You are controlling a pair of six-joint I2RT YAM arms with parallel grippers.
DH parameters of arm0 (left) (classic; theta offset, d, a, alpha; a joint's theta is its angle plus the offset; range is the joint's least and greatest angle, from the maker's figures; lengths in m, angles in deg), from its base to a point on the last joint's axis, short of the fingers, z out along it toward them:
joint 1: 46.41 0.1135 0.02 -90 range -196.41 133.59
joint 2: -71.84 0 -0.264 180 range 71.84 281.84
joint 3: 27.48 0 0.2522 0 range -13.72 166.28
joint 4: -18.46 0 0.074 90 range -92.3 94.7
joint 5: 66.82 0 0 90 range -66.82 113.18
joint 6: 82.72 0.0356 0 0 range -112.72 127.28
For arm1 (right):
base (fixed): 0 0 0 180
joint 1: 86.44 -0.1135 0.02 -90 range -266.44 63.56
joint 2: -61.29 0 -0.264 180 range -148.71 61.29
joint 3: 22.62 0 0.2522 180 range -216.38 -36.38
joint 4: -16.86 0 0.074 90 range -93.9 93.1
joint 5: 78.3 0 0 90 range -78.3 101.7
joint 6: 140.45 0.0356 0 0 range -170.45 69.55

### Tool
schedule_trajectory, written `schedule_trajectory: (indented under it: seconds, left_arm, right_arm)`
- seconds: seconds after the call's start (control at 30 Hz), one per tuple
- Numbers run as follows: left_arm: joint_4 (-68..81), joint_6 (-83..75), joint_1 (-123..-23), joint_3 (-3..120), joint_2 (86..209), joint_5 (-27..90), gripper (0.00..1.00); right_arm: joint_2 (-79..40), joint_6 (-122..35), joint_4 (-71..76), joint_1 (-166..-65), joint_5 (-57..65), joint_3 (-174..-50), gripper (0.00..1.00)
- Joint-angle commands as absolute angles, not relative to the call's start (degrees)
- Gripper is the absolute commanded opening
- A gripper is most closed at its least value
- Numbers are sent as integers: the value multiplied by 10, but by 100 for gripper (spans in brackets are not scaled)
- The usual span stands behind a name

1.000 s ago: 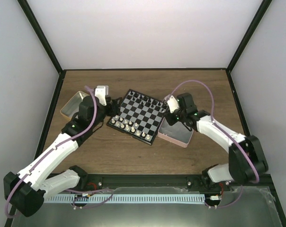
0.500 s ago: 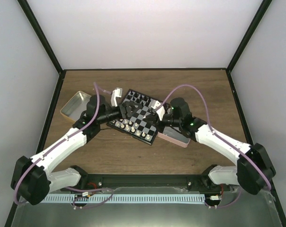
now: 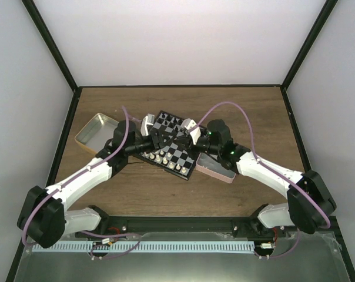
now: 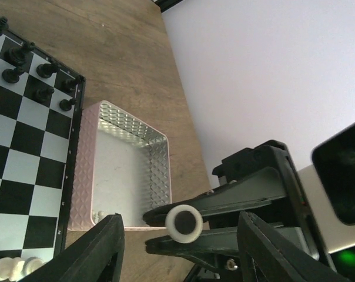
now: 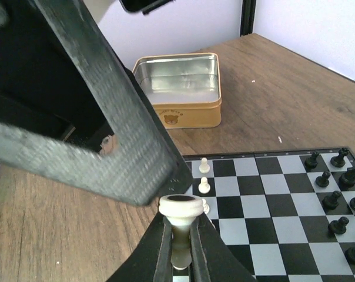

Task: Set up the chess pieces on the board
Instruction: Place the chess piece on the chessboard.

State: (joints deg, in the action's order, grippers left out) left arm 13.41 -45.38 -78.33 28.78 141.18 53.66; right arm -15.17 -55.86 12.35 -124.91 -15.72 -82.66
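The board (image 3: 181, 156) lies mid-table, with black pieces (image 3: 175, 122) on its far rows and cream-white pieces (image 3: 163, 158) on its near row. My right gripper (image 3: 187, 133) hovers above the board, shut on a cream-white chess piece (image 5: 180, 207) gripped by the stem, its round base pointing at the left arm. My left gripper (image 3: 161, 137) is open, with a finger on each side of that piece (image 4: 184, 223) and not touching it. The left gripper's finger (image 5: 107, 117) fills the upper left of the right wrist view.
A pink tray (image 3: 217, 169) touches the board's right edge, and two tiny pale pieces (image 4: 98, 216) lie in its corner. A yellow-sided metal tin (image 3: 96, 130) stands open at the left. Black frame posts and white walls close the table in.
Both grippers have moved in over the board towards each other. The right one came left carrying the white piece, and the left one came right until its open fingers flank the piece.
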Motion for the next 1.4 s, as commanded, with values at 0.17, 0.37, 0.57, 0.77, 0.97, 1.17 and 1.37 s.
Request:
schedule_trajectory:
  seconds: [0.17, 0.37, 0.57, 0.77, 0.97, 1.17, 1.37]
  left_arm:
    - [164, -465, -786, 290, 1434, 551, 48]
    - [169, -462, -786, 290, 1443, 558, 34]
    - [170, -462, -787, 287, 1443, 567, 18]
    - [170, -466, -787, 286, 1438, 570, 11]
    - [178, -486, -787, 286, 1440, 584, 29]
    - [193, -508, -787, 290, 1439, 602, 20]
    - [205, -516, -787, 288, 1443, 614, 11]
  right_arm:
    - [-155, -548, 156, -1261, -157, -847, 2]
    - [-161, -552, 154, -1266, -157, -850, 2]
    - [-165, -544, 152, -1268, -149, -856, 3]
    - [-174, -526, 148, -1268, -133, -864, 5]
    - [-174, -517, 165, -1268, -141, -860, 3]
    - [-178, -536, 158, -1273, -147, -862, 2]
    - [-195, -536, 139, -1280, -128, -879, 3]
